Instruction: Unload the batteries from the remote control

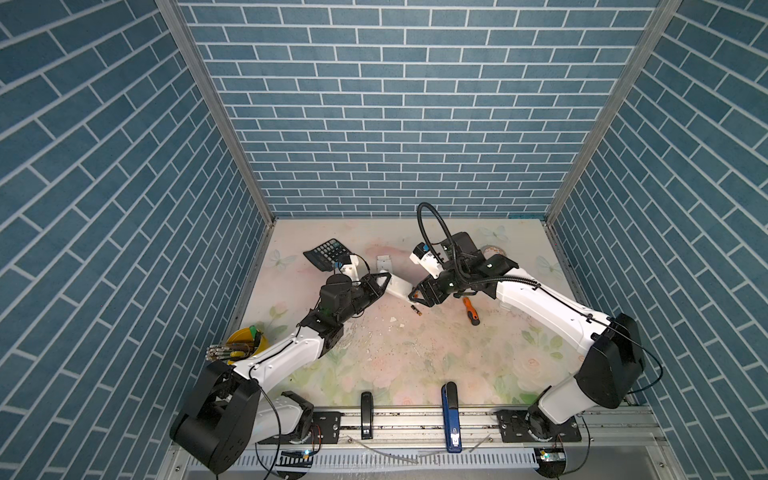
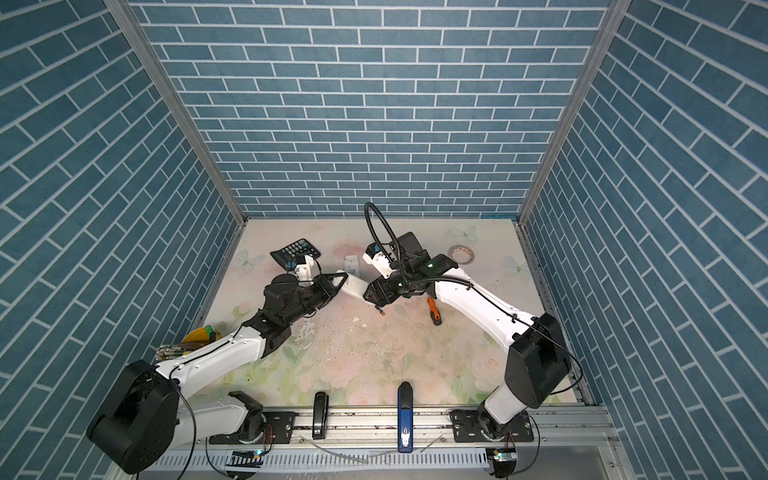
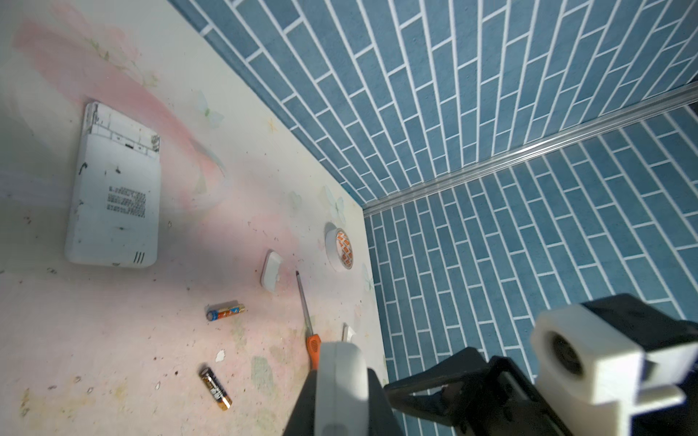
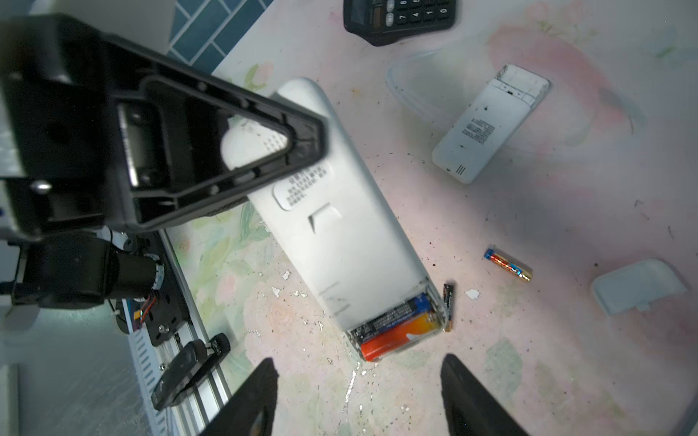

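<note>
In both top views your left gripper clamps one end of the long white plastic remote control; the right gripper sits at the other. The left wrist view shows a blue-orange battery and a black-gold battery loose on the floral tabletop. In the right wrist view your right jaws stand wide before the open bay holding the orange and blue batteries. Pinch shallow and they likely slip; push hard and the remote may twist free.

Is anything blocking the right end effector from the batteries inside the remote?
Nothing visible does. The right end effector faces the open end of the remote, where two batteries lie exposed; the cover lies off on the table.
</note>
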You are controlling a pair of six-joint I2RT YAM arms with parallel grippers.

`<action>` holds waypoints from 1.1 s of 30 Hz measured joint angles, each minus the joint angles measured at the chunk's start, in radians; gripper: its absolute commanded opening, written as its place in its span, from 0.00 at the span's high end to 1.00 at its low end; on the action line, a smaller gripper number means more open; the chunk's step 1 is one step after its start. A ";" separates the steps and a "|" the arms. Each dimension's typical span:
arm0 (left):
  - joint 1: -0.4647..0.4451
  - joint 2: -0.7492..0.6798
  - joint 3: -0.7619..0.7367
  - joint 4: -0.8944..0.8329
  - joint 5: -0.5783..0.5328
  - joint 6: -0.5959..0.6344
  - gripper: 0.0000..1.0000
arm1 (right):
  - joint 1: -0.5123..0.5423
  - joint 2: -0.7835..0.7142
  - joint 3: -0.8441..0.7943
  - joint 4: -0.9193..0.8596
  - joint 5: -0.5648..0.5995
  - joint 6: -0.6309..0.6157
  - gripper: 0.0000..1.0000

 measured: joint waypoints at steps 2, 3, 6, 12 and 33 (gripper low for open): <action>0.000 -0.011 -0.013 0.029 -0.019 -0.001 1.00 | -0.001 -0.034 -0.053 0.055 0.008 0.092 0.32; 0.000 -0.016 -0.019 0.043 -0.030 -0.001 1.00 | -0.002 -0.055 -0.085 0.091 0.010 0.144 0.32; 0.000 -0.025 -0.026 0.076 -0.060 -0.001 1.00 | -0.014 -0.116 -0.161 0.202 0.013 0.315 0.34; -0.005 -0.027 0.008 0.019 -0.084 0.002 1.00 | -0.033 -0.148 -0.093 0.161 0.043 0.388 0.35; -0.328 0.027 -0.198 -0.076 -0.394 -0.032 1.00 | -0.158 -0.229 -0.016 -0.032 0.153 0.236 0.34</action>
